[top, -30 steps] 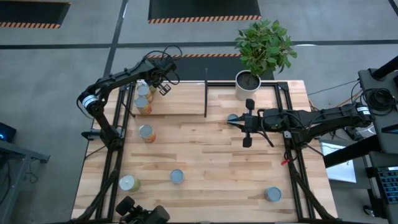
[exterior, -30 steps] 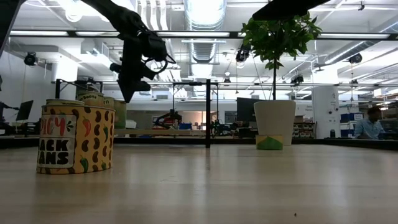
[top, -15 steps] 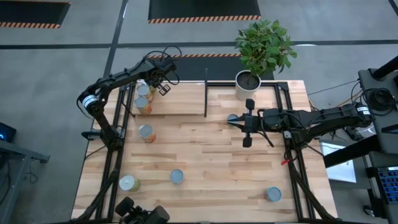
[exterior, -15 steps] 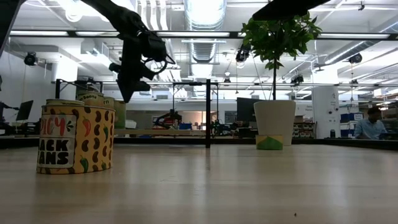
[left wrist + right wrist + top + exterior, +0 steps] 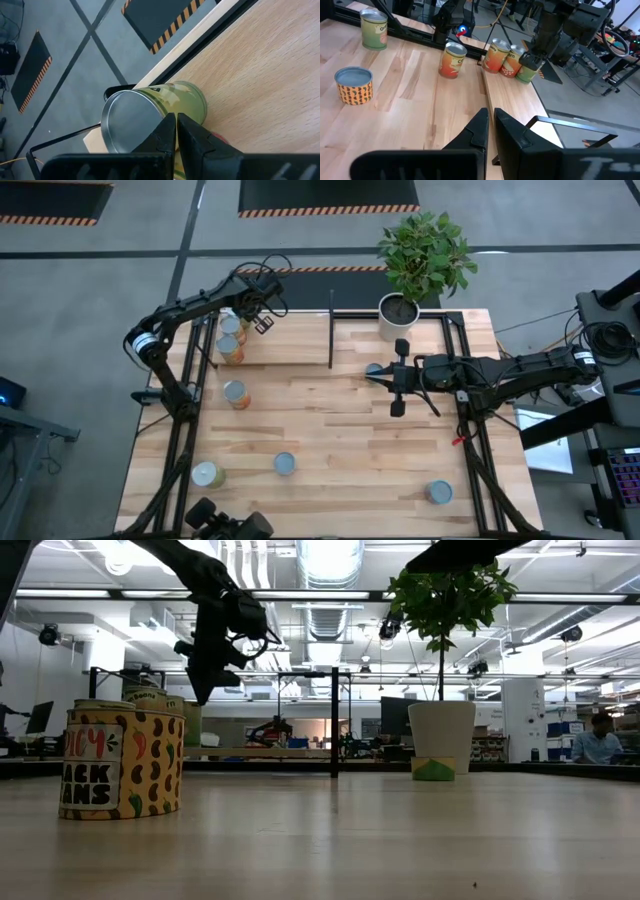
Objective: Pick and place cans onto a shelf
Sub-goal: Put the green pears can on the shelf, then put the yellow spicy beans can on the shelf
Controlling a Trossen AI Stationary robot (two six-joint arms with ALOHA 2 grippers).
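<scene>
Seen from above, our left hand [image 5: 262, 321] hangs clenched over the shelf [image 5: 290, 350] cans [image 5: 231, 348]. Our right hand [image 5: 372, 375] is clenched, empty. Only the low view reads the spotted can [image 5: 121, 762] label.

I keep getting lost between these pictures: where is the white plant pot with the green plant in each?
High view: white plant pot near the top, right of centre.
Low view: right of centre, far back.
Left wrist view: not in it.
Right wrist view: not in it.
Landmark: upright black post, left of the pot in both.

Wooden table [image 5: 340, 450] carries scattered cans [image 5: 284, 463], a potted plant [image 5: 400, 310] — shelf [image 5: 290, 345] holds three cans.
</scene>
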